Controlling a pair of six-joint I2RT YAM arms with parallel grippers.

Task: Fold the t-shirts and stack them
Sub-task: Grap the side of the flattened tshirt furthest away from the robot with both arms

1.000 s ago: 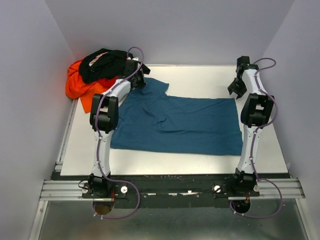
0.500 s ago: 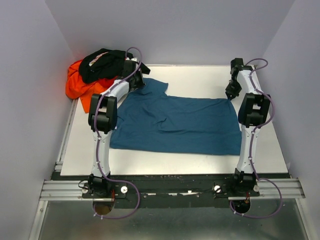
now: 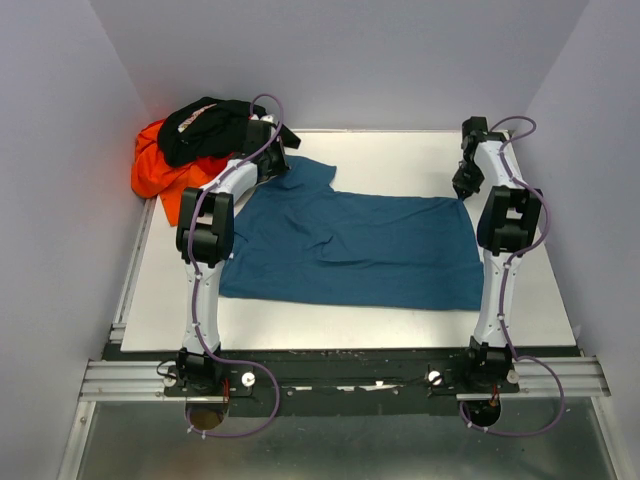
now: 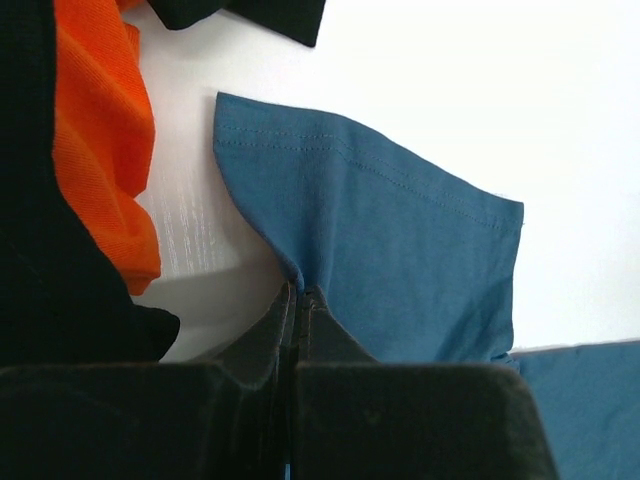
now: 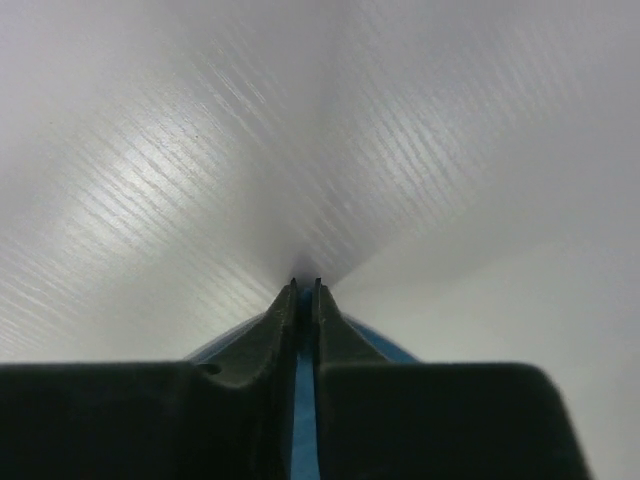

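Left jaws beside orange shirt [image 4: 100,150]

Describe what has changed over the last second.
The right gripper came down onto the far right corner of the teal-blue t-shirt and closed on it. The left gripper stayed clamped on that shirt's sleeve. The shirt still lies spread out, and the orange t-shirt and black t-shirt have not moved.

White links [image 3: 203,300], black joints [image 3: 208,228], purple cables [image 3: 277,393], dark end effectors [image 4: 300,292].
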